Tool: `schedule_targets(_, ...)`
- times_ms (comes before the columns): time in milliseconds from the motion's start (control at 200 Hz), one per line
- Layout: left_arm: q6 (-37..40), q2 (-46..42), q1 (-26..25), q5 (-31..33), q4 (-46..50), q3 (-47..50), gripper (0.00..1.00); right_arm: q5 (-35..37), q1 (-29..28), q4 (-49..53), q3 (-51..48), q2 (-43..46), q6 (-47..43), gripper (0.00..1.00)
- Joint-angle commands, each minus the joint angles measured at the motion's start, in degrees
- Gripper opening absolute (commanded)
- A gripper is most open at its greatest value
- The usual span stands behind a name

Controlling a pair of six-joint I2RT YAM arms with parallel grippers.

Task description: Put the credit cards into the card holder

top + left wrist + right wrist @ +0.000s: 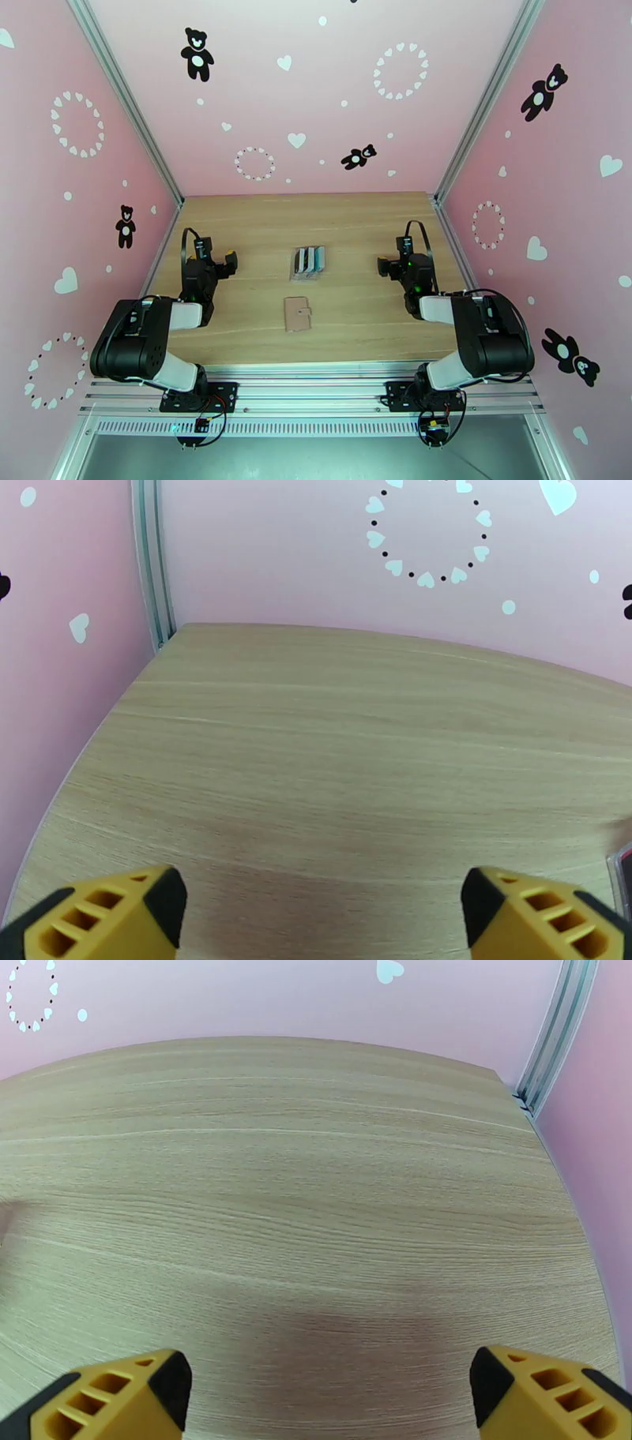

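While the left gripper (224,264) and right gripper (388,267) hang open and empty, flanking the closed tan-pink leather card holder (298,313), thin blue and grey-white plastic credit cards (310,259) stand just beyond it in a clear slotted stand (308,276), seemingly upright for easy pinching.

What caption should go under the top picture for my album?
Closed card holder, credit cards beyond it, left fingers and right fingers open wide.

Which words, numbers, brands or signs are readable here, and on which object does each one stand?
None can be read.
The light blue and grey-white plastic cards are too small to show any print.
The small tan-pink leather-like wallet shows no lettering.
The pink walls carry only white hearts, black bears and white and black dots.
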State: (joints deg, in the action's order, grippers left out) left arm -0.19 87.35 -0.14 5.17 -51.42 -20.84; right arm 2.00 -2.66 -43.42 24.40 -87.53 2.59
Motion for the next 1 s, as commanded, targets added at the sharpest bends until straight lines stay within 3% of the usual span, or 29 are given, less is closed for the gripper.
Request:
schedule_targets(0,0.2,0.3,0.1,0.3,0.6,-0.6,0.98,-0.1,0.2,-1.1,-0.2,-0.2,0.2,0.99)
schedule_targets(996,0.2,0.2,0.0,0.5,0.7,-0.5,0.98,-0.9,0.5,-0.7,0.0,-0.4,0.5,0.99)
